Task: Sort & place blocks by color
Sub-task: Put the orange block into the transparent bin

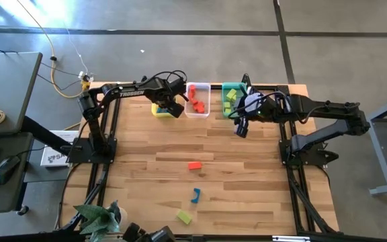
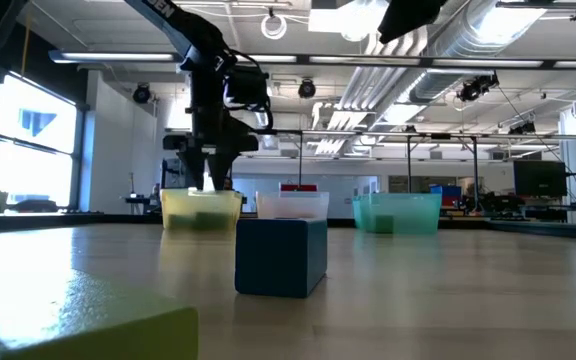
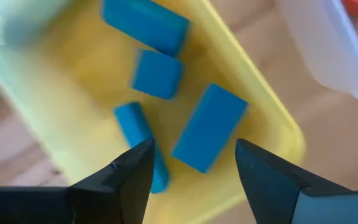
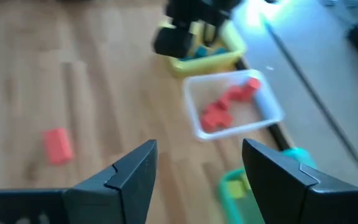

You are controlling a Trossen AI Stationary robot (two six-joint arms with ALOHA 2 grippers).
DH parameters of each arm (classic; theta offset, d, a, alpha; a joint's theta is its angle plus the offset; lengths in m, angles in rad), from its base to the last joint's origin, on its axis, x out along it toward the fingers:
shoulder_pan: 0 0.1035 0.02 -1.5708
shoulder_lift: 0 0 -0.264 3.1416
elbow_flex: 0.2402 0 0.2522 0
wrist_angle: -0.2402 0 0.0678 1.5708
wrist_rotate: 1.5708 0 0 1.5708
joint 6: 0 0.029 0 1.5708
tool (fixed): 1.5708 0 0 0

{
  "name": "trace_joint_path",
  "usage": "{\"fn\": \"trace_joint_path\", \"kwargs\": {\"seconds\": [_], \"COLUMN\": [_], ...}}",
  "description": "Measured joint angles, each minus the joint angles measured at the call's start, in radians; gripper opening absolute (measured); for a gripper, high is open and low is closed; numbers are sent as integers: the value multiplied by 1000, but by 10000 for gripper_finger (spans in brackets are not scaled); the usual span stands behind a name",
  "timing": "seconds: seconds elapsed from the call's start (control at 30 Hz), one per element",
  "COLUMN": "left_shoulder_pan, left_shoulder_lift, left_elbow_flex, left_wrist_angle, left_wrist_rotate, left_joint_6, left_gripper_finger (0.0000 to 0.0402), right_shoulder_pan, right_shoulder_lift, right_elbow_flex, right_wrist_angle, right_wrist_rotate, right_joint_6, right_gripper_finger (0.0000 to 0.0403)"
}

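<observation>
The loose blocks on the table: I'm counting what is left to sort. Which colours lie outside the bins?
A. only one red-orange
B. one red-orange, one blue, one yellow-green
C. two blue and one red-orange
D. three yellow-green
B: the high view shows three blocks on the bare wood, a red-orange block, a blue block and a yellow-green block, all well clear of the bins at the far edge.

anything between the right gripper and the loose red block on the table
Nothing visible. The right gripper, jaws open, hovers by the teal bin; bare wood lies between it and the red block.
</observation>
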Motion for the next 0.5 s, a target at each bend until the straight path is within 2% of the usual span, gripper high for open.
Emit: {"fn": "trace_joint_path", "kwargs": {"seconds": [0.17, 0.4, 0.5], "left_shoulder_pan": [-2, -57, -79], "left_shoulder_lift": [-9, -117, -185], "left_elbow_flex": [0, 0, 0], "left_wrist_angle": [-1, -5, -8], "left_wrist_rotate": [141, 148, 149], "left_joint_6": [20, 22, 22], "left_gripper_finger": [213, 213, 213], "right_shoulder_pan": [0, 2, 16], "right_shoulder_lift": [0, 1, 4], "right_elbow_flex": [0, 0, 0], "right_wrist_angle": [42, 127, 136], "right_wrist_rotate": [-127, -252, -265], "right_joint_6": [5, 98, 123], "right_gripper_finger": [225, 225, 225]}}
